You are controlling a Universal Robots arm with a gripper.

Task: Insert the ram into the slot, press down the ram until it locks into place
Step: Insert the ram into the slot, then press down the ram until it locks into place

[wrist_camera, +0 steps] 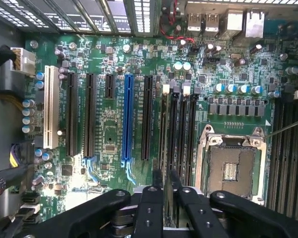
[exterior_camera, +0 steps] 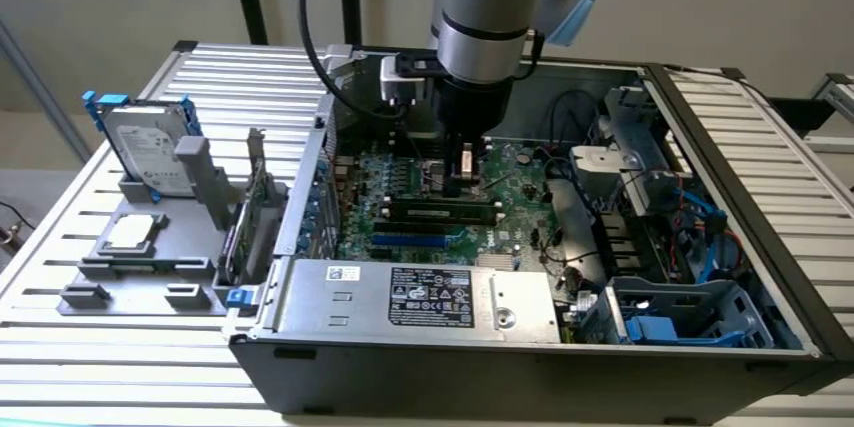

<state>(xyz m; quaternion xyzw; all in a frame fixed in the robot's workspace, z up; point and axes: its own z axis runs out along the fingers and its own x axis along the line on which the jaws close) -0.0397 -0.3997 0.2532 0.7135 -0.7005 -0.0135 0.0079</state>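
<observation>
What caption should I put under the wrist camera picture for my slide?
End effector over the ram standing edge-on among the black memory slots of a green motherboard.

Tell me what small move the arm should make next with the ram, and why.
Probably press straight down a little. The gripper is still closing over the ram, which stands edge-up along the slot beside empty black sockets, and I cannot tell that the white end clip has closed.

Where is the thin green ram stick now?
In the wrist view, the thin green ram stick stands edge-up in its slot, among the black memory sockets beside the silver CPU socket.
</observation>
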